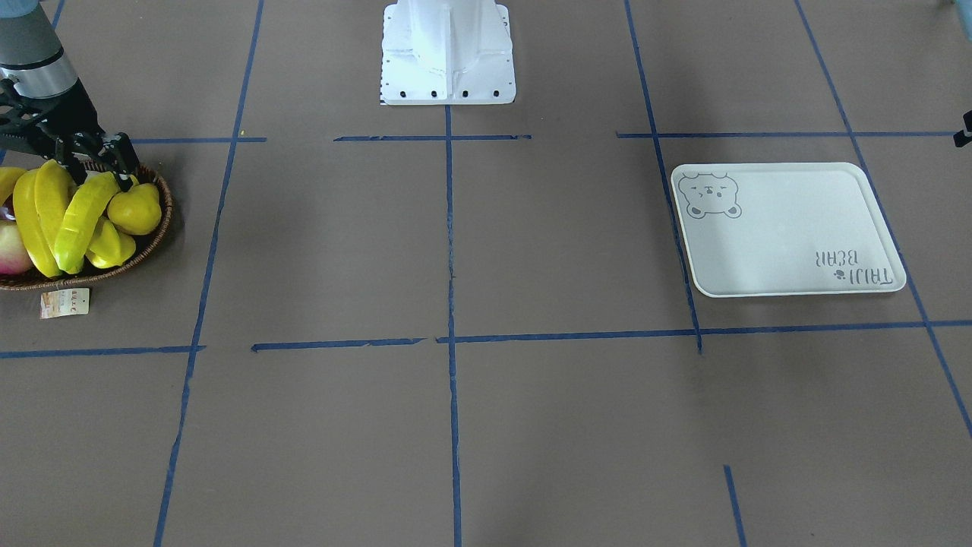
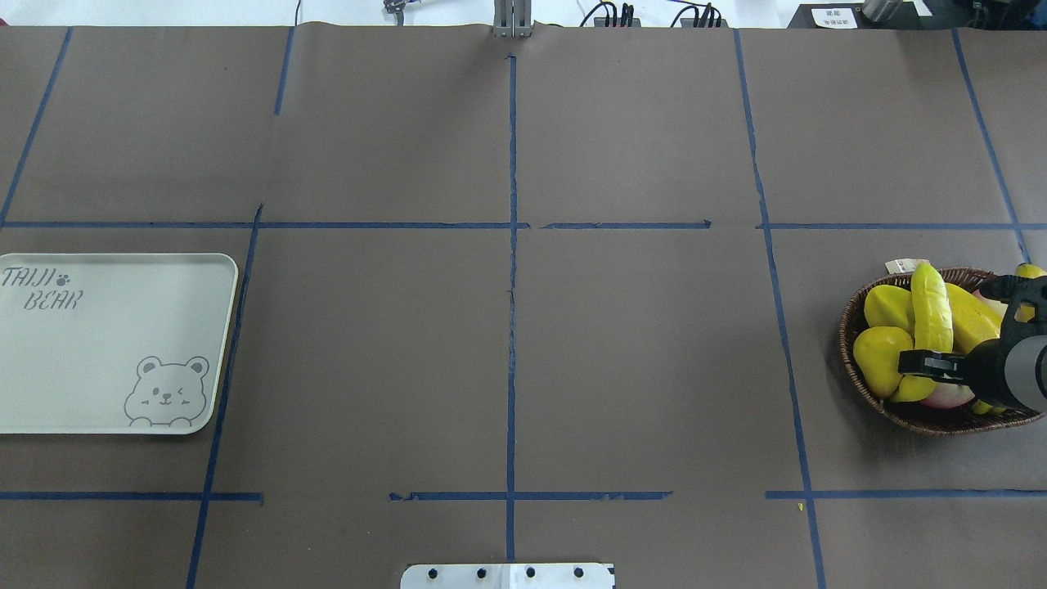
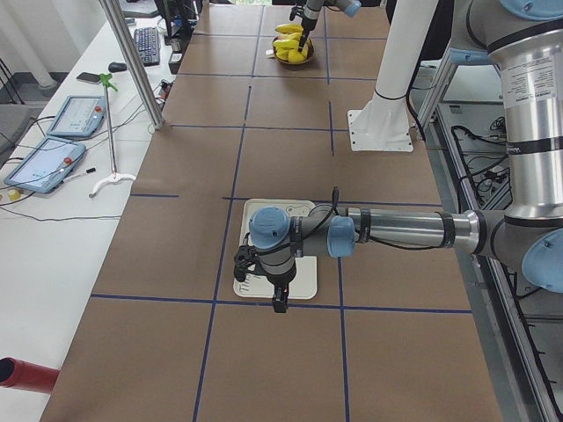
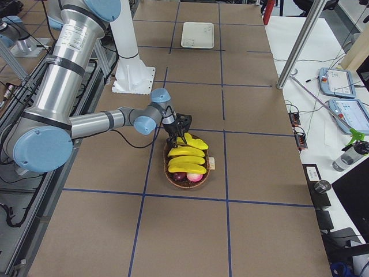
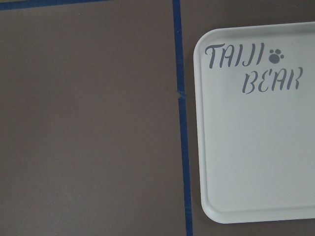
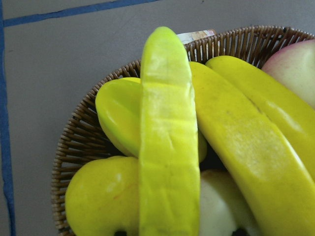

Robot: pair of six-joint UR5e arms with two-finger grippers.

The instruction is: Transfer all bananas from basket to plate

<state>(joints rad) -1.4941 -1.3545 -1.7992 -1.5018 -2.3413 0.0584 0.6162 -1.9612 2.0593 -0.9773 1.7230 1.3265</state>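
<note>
Several yellow bananas (image 1: 76, 216) (image 2: 932, 315) (image 6: 167, 147) lie piled in the brown wicker basket (image 1: 152, 235) (image 2: 924, 417) (image 6: 78, 142) at the table's right end. My right gripper (image 1: 99, 171) (image 2: 973, 327) hangs open just over them, its fingers spread wide on either side of the bananas' near ends. The pale plate (image 1: 790, 228) (image 2: 98, 352) (image 5: 256, 147) with the bear drawing sits bare at the left end. My left gripper (image 3: 280, 299) hovers above the plate's edge, its fingers wide open.
A yellow pear (image 1: 135, 211) (image 2: 879, 360), a ridged starfruit (image 1: 110, 247) and a pink apple (image 1: 11, 251) share the basket. A paper tag (image 1: 64, 302) hangs off its rim. The white robot base (image 1: 448, 53) stands mid-table at the robot's side.
</note>
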